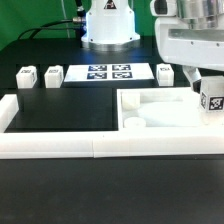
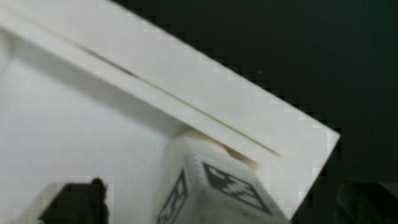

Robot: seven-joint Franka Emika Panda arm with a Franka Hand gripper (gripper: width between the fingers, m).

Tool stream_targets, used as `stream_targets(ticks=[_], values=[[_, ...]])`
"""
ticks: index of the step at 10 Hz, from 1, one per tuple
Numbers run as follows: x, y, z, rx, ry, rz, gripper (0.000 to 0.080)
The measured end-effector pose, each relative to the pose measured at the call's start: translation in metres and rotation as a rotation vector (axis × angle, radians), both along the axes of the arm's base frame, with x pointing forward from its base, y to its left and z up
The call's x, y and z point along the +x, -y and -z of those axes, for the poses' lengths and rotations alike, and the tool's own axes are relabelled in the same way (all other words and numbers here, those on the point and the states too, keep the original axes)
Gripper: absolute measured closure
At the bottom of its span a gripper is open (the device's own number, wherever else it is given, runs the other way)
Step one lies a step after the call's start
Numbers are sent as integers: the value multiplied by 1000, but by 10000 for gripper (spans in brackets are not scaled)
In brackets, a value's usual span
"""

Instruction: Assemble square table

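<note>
Fingers [image 2: 75, 200] stand wide, gripping nothing, either side of a leg block [image 1: 212, 100]; block sits upright on the tabletop [image 1: 150, 115] corner, exterior view's right; step looks like seating first leg; next: close on same leg again, turn it to screw it in.

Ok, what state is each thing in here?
Slab: flat on the table, against the rail.
Leg on slab: upright at a corner, not gripped; whether it is seated, cannot tell.
Gripper: open, around that leg.
Three loose legs: on the table beside the marker board, unattached.
</note>
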State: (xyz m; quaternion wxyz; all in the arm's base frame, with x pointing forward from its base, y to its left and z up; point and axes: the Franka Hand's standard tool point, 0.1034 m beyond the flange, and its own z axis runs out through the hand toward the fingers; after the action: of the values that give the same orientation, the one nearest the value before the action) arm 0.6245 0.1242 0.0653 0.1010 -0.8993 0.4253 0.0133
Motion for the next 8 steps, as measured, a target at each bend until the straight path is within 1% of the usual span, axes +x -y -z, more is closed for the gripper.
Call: stream_targets(ticks=[1, 2, 3, 4, 6, 7, 8], values=[[0, 1, 0, -10, 17, -96, 151], [2, 5, -1, -60, 50, -343, 151], [7, 7, -4, -109, 88, -620, 151], [6, 3, -5, -109, 92, -643, 151], [6, 2, -4, -110, 99, -630, 151], [6, 2, -4, -110, 97, -618, 264], [6, 2, -4, -108, 91, -585, 397]])
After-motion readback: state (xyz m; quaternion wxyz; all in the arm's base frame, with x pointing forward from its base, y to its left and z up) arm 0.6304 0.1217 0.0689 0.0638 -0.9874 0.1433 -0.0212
